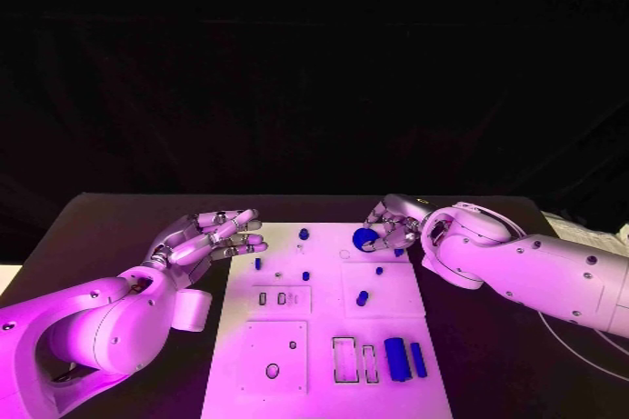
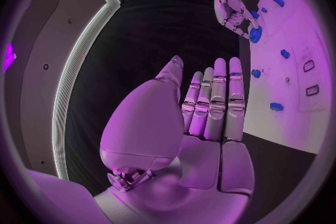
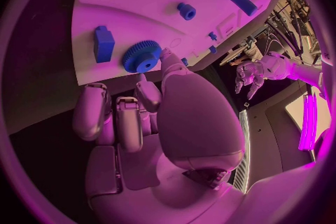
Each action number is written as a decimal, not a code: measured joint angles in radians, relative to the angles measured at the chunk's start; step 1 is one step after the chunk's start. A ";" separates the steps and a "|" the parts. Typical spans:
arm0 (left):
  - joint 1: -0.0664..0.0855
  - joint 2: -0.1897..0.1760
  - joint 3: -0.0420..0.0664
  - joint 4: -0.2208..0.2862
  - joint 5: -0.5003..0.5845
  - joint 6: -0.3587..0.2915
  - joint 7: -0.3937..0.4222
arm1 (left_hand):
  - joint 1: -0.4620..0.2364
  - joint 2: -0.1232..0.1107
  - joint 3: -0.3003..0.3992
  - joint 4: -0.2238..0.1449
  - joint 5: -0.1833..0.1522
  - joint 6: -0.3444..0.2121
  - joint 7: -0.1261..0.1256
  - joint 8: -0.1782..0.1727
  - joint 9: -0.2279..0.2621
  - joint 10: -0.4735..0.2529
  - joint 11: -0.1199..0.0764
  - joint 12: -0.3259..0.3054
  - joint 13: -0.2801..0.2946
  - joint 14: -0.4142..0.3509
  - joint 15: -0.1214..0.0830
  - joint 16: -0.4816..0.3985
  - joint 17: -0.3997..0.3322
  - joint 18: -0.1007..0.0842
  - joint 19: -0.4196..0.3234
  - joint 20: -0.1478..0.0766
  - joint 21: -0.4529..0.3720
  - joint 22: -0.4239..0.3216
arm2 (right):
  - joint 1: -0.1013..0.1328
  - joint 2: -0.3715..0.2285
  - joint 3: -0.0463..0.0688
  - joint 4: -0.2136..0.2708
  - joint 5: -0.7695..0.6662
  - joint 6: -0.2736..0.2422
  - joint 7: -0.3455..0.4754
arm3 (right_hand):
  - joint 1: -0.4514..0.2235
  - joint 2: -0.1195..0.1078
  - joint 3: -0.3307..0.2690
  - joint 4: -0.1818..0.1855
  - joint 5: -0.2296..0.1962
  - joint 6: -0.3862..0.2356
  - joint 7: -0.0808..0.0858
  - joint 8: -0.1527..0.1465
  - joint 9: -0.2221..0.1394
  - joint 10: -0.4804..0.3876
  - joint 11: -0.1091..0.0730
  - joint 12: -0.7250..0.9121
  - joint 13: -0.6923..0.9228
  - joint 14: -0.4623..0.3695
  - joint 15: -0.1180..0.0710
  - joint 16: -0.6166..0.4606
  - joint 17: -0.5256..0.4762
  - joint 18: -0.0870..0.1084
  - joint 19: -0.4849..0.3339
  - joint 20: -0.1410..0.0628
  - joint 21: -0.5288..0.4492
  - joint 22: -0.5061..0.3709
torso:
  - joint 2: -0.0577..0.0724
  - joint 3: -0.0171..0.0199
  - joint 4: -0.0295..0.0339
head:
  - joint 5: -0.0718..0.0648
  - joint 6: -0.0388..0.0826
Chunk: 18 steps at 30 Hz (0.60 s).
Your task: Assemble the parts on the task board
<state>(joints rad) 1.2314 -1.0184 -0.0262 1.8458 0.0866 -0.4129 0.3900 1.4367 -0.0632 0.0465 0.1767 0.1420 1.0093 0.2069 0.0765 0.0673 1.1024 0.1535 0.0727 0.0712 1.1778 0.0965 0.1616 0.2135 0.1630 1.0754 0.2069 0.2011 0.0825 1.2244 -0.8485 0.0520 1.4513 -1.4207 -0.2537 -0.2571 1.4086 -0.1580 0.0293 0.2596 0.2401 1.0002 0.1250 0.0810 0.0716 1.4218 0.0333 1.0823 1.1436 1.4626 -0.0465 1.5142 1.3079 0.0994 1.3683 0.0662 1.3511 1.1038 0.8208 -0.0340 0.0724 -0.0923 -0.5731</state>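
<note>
The white task board (image 1: 328, 346) lies mid-table with several small blue parts on it. At its far edge sits a blue gear (image 1: 364, 240) (image 3: 142, 56) (image 2: 255, 34), low on the board. My right hand (image 1: 396, 224) (image 3: 140, 117) (image 2: 234, 11) bends over the gear and pinches its rim between the thumb and a fingertip, the other fingers curled. My left hand (image 1: 210, 238) (image 2: 210, 106) hovers open at the board's far left corner, fingers stretched out and holding nothing. Two blue bars (image 1: 404, 359) lie near the front right beside two empty slots (image 1: 354, 360).
Small blue pegs stand around the board's far half (image 1: 304, 233) (image 1: 364, 298) (image 1: 380, 270). A blue block (image 3: 103, 43) lies close to the gear. Pale cables and papers (image 1: 577, 233) sit at the table's right edge. Black table (image 1: 131, 228) surrounds the board.
</note>
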 measured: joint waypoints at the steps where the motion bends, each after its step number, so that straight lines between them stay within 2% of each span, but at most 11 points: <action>1: 0.000 0.000 0.000 0.000 0.000 0.000 0.000 | 0.000 0.000 0.000 0.000 0.000 0.000 0.000 0.000 0.000 0.000 0.000 0.000 0.000 0.000 0.000 0.000 0.000 0.000 0.000 0.000 0.000 0.000 | 0.000 0.001 0.000 -0.001 -0.003 0.002 -0.001 | 0.000 0.000 0.000 0.000 0.000 0.000 0.000 0.000 0.000 0.001 0.001 0.009 0.009 0.000 0.000 0.001 0.000 0.000 0.000 0.000 0.000 0.004 | 0.000 0.0000 -0.0002 | 0.000 0.000; 8: 0.000 0.000 0.000 0.000 0.000 0.001 -0.001 | 0.000 0.000 0.000 0.000 0.000 0.000 0.000 0.000 0.000 0.000 0.000 0.000 0.000 0.000 0.000 0.000 0.000 0.000 0.000 0.000 0.000 0.000 | -0.001 0.004 0.000 -0.006 -0.028 0.010 -0.010 | 0.014 0.005 0.001 -0.001 0.000 0.007 0.000 0.004 0.000 0.006 0.003 0.055 0.058 0.004 0.004 0.010 0.000 0.000 0.007 0.000 0.012 0.023 | 0.000 0.0000 0.0001 | -0.002 -0.002; 14: 0.000 0.000 0.000 0.000 0.000 0.002 -0.001 | 0.000 0.000 0.000 0.000 0.000 0.000 0.000 0.000 0.000 0.000 0.000 0.000 0.000 0.000 0.000 0.000 0.000 0.000 0.000 0.000 0.000 0.000 | -0.001 0.004 0.000 -0.007 -0.044 0.013 -0.014 | 0.029 0.021 0.018 -0.018 -0.002 0.027 -0.002 0.011 0.002 0.010 0.002 0.088 0.096 0.004 0.004 0.018 0.000 0.000 0.009 -0.002 0.020 0.040 | 0.000 0.0006 -0.0001 | -0.002 -0.003; 18: 0.000 0.000 0.000 0.000 0.000 0.002 -0.002 | 0.000 0.000 0.000 0.000 0.000 0.000 0.000 0.000 0.000 0.000 0.000 0.000 0.000 0.000 0.000 0.000 0.000 0.000 0.000 0.000 0.000 0.000 | 0.000 0.004 0.000 -0.007 -0.053 0.013 -0.015 | 0.044 0.036 0.044 -0.033 -0.042 0.049 -0.006 0.019 0.003 0.012 0.005 0.119 0.129 0.004 0.004 0.018 0.000 0.000 0.011 -0.003 0.027 0.050 | 0.000 0.0005 -0.0003 | -0.002 -0.003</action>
<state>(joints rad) 1.2314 -1.0187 -0.0262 1.8456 0.0870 -0.4108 0.3881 1.4367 -0.0632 0.0466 0.1767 0.1420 1.0093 0.2069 0.0765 0.0673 1.1024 0.1535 0.0727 0.0712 1.1778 0.0965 0.1616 0.2134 0.1629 1.0754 0.2069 0.2011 0.0826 1.2239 -0.8446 0.0522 1.4441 -1.4742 -0.2407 -0.2718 1.4529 -0.1218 0.0733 0.2270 0.1983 1.0494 0.1192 0.1000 0.0742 1.4340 0.0386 1.2017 1.2729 1.4663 -0.0427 1.5325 1.3077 0.0996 1.3791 0.0631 1.3781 1.1539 0.8205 -0.0336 0.0721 -0.0939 -0.5765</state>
